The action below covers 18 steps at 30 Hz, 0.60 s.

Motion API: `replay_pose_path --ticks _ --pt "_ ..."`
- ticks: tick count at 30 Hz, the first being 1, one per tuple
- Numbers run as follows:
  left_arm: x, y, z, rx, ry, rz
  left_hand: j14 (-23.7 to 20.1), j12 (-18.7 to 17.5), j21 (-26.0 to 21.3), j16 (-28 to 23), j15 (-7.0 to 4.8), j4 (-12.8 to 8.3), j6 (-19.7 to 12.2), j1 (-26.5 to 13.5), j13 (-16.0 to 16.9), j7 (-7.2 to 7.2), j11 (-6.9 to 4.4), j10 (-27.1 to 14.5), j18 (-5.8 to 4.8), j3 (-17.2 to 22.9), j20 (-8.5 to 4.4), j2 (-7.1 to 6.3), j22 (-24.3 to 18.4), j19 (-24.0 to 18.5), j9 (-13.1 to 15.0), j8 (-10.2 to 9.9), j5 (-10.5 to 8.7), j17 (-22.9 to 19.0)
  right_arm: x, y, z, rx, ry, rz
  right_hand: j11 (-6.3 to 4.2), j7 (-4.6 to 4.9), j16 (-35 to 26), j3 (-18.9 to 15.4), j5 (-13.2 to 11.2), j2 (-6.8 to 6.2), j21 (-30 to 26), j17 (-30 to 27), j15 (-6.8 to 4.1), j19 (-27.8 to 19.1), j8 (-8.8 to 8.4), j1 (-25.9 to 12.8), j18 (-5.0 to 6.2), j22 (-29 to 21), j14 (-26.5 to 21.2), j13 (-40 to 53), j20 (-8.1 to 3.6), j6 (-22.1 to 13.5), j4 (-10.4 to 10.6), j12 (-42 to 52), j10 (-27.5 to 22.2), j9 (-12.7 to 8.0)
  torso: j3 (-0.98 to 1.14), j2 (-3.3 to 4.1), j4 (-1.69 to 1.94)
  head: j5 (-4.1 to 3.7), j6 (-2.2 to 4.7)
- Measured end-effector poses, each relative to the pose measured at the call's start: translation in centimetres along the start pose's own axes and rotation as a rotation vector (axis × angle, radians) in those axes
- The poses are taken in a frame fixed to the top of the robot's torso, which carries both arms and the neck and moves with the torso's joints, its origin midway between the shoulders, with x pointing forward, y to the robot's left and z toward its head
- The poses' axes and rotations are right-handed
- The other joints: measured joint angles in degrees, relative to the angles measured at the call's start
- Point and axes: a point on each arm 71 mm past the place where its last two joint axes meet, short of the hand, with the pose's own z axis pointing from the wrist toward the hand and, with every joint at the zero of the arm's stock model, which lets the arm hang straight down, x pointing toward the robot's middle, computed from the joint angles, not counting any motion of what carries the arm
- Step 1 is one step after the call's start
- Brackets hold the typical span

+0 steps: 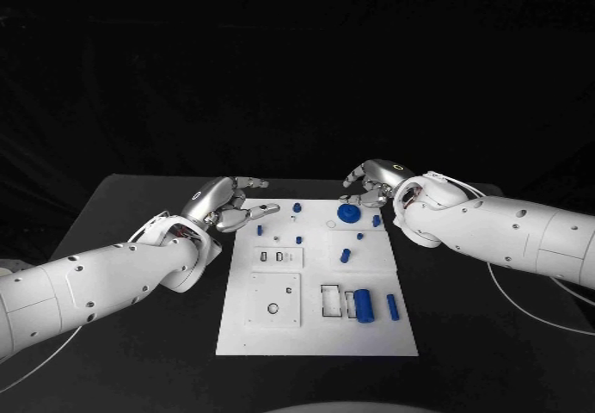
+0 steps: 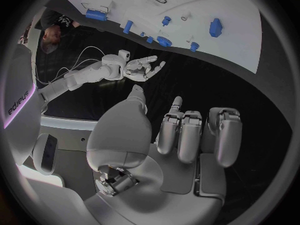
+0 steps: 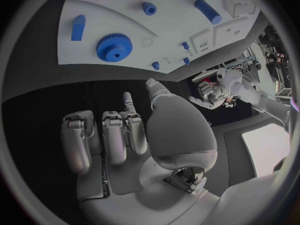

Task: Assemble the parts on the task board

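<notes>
Hands hover empty at the far corners of the task board [image 1: 317, 331]: left hand [image 1: 227, 203] and right hand [image 1: 376, 182], fingers loosely apart, above the worktop [image 1: 124, 258]. Blue gear [image 1: 350, 212] lies near the right hand.

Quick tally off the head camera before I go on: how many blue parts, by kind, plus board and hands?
Gear: 1
Other blue parts: 8, as far as the head view shows
Board: 1
Hands: 2, left hand and right hand, both holding nothing
Total: 12
</notes>
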Motion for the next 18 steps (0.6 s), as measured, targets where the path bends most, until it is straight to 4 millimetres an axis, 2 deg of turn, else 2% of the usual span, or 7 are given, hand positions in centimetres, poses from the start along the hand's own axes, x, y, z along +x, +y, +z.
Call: replay_pose_path --ticks 2,6,9,18 --pt "0.0 0.0 0.0 0.0 0.0 0.0 0.0 0.0 0.0 0.0 0.0 0.0 0.0 0.0 0.0 0.0 0.0 0.0 0.0 0.0 0.0 0.0 0.0 0.0 0.0 0.0 0.0 0.0 0.4 -0.1 0.1 0.007 0.01 -0.025 -0.06 0.3 0.0 0.7 0.9 -0.84 0.0 0.0 -0.37 0.0 0.0 0.1 0.0 0.0 0.2 0.0 -0.61 0.7 -0.7 0.0 -0.1 0.6 0.01 0.01 0.02 -0.01 -0.04" --pt "0.0 0.0 0.0 0.001 0.0 0.0 0.0 0.0 0.0 0.0 0.0 0.0 0.0 0.0 0.0 0.0 0.0 0.0 0.0 0.0 0.0 0.0 0.0 0.0 0.0 0.0 0.0 0.0 1.0 0.0 0.1 0.016 0.027 -0.073 -0.06 0.39 0.0 1.5 2.6 -2.15 0.0 0.0 -0.37 0.0 -0.05 0.2 0.0 0.0 0.2 0.0 -0.61 0.8 -1.5 0.0 -0.1 1.1 0.03 0.04 0.03 0.02 -0.07" --pt "0.0 0.0 0.0 0.001 0.0 0.001 0.0 0.0 0.0 0.0 0.0 0.0 0.0 0.3 0.0 0.0 0.0 0.0 0.0 0.0 0.0 0.32 0.0 0.0 0.0 0.0 0.0 0.0 1.4 0.1 0.2 0.023 0.037 -0.102 -0.06 0.6 0.0 1.9 3.5 -2.57 0.0 0.0 -0.37 0.0 -0.38 0.4 0.0 0.0 0.2 0.0 -0.61 1.0 -1.4 0.0 -0.1 1.3 0.04 0.04 0.03 0.09 -0.11" --pt "0.0 0.0 -0.1 0.002 0.001 0.002 0.0 0.0 0.0 0.0 0.0 0.0 0.0 0.4 0.0 0.0 0.0 0.0 0.0 0.0 0.0 0.38 0.0 0.0 0.0 0.0 0.0 0.0 2.0 -0.2 0.3 0.057 0.067 -0.159 -0.05 0.81 0.0 2.1 3.1 -3.26 0.0 0.0 -0.37 0.0 -0.38 0.1 0.0 0.0 0.2 0.0 -0.6 1.2 -1.1 0.0 -0.1 1.7 0.04 0.01 0.0 0.09 -0.23"
